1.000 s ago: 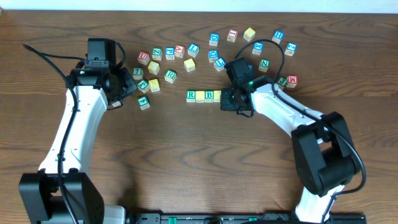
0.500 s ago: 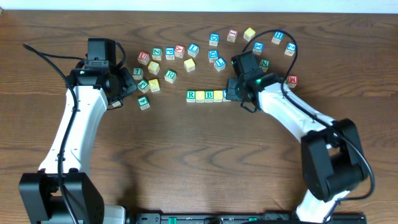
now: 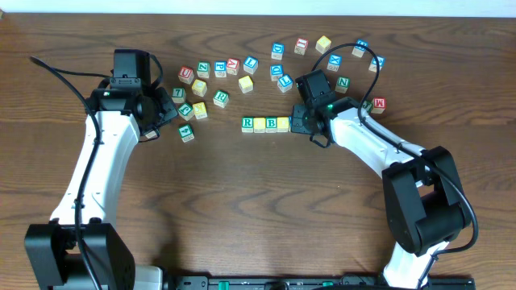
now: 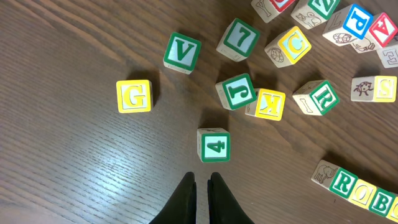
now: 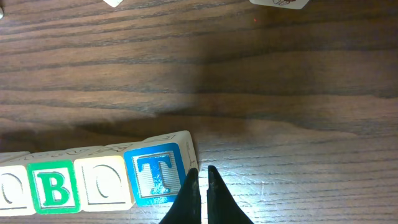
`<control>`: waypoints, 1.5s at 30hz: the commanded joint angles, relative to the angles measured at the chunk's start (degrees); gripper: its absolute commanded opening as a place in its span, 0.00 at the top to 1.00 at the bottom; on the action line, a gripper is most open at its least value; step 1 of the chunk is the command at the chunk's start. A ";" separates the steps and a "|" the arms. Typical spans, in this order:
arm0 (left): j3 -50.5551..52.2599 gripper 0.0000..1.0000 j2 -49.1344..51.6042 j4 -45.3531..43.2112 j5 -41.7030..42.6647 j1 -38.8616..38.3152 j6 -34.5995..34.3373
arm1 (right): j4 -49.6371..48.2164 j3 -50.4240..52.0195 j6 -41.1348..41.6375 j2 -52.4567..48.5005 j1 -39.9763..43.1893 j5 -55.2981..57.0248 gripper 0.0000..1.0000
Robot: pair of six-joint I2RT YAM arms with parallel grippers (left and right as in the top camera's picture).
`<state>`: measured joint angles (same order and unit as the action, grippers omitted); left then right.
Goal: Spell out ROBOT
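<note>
- The dark wooden desk (image 3: 242, 201) carries one straight row of small wooden alphabet cubes near its middle, with a loose scatter of other cubes further back.
- From the overhead view the row starts with the green-bordered R cube (image 3: 247, 123). Next to it come the first yellow O cube (image 3: 260, 124), the green-bordered B cube (image 3: 272, 123) and the second yellow O cube (image 3: 283, 123), each touching its neighbour.
- The blue-bordered T cube (image 5: 155, 173) closes the row, pressed against the second yellow O cube. The right wrist view shows it face up. In the overhead view the right arm covers it.
- The right tool (image 5: 200, 175) has its two black fingers drawn nearly together, with only a thin slit between them and nothing held. Its tips sit low over the desk just beside the free edge of the T cube. Whether they touch it cannot be told.
- The left tool (image 4: 200, 182) is likewise closed to a narrow slit and empty. It hangs over bare wood well apart from the row, which lies at the lower right corner of its wrist view.
- Just ahead of the left tool's tips lies a green-bordered 4 cube (image 4: 214, 145). Beyond it a green-bordered J cube (image 4: 235, 91) touches a yellow-bordered K cube (image 4: 269, 104).
- A yellow-bordered G cube (image 4: 134, 96) sits alone to the side.
</note>
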<state>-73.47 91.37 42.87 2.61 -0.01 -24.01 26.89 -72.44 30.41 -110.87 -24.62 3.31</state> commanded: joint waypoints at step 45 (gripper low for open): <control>-2.69 0.91 -14.47 0.37 -15.72 0.22 6.43 | 14.84 0.17 -6.43 27.89 6.78 4.94 0.93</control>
<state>-73.95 82.46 43.13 -5.67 -0.01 -18.94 40.51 -72.20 27.03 -87.09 -19.05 7.27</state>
